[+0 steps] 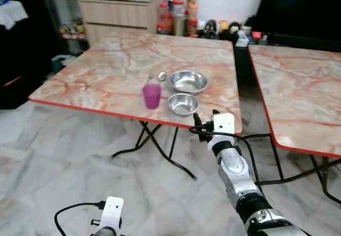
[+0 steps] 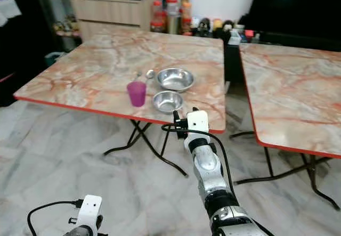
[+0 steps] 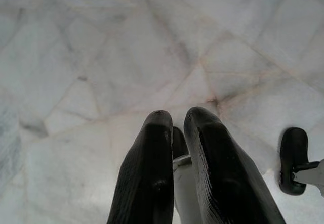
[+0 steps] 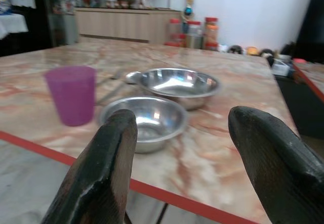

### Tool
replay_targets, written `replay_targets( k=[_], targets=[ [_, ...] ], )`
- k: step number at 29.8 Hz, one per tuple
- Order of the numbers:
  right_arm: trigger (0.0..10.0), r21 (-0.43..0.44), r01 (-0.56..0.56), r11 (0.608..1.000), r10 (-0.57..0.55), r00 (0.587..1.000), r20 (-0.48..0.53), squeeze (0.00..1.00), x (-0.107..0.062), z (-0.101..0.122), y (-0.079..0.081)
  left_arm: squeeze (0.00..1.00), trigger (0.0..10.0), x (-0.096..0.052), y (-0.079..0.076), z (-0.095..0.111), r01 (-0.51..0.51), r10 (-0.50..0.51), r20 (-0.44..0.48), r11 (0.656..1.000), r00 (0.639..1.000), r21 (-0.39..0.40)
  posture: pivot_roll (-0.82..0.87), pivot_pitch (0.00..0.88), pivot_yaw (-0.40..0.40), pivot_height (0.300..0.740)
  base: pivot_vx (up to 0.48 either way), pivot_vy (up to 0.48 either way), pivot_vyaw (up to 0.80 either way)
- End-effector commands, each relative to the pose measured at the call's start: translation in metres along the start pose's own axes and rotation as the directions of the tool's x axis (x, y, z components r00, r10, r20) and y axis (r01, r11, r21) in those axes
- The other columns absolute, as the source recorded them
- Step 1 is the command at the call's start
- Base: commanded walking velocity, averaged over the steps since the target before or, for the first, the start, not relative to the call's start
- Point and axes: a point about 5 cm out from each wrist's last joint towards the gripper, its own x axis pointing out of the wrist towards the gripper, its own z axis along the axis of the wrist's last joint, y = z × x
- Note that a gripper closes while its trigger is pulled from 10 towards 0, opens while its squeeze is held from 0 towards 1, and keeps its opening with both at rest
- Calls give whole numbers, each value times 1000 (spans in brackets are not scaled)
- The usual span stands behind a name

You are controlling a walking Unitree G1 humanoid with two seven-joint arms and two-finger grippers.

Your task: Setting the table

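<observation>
While cup point(image 1: 152, 96), two bowls point(image 1: 188, 81) and a spoon point(image 1: 161, 76) sit grouped on the surface point(image 1: 106, 71), right claw point(image 4: 187, 148) gapes empty before them; left claw point(image 3: 177, 148) hangs clenched, so laying out seems barely begun.

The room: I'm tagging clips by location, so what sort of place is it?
Probably a home dining area: marble-patterned folding tables on a tiled floor, steel bowls and a purple cup set out, a wooden sideboard behind.
</observation>
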Motion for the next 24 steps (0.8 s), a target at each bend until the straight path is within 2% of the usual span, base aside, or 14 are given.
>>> replay_targets(
  k=[1,9,24],
  targets=[
    [10000,20,10,1000,-10,1000,-2,0,1,1,-1,0,10000,0,-1,-1,2,-2,-14,1000,1000,-7,56,0,-25,740,274,0,0],
    [10000,33,31,999,-30,999,-10,0,1,0,-6,0,10000,0,0,-2,1,-1,-17,1000,1000,-7,55,0,-24,740,287,0,0],
    [10000,1,12,1000,-12,1000,13,0,2,4,-6,0,10000,0,-2,-1,8,-8,-17,1000,1000,-3,49,0,-22,740,292,0,0]
  ],
)
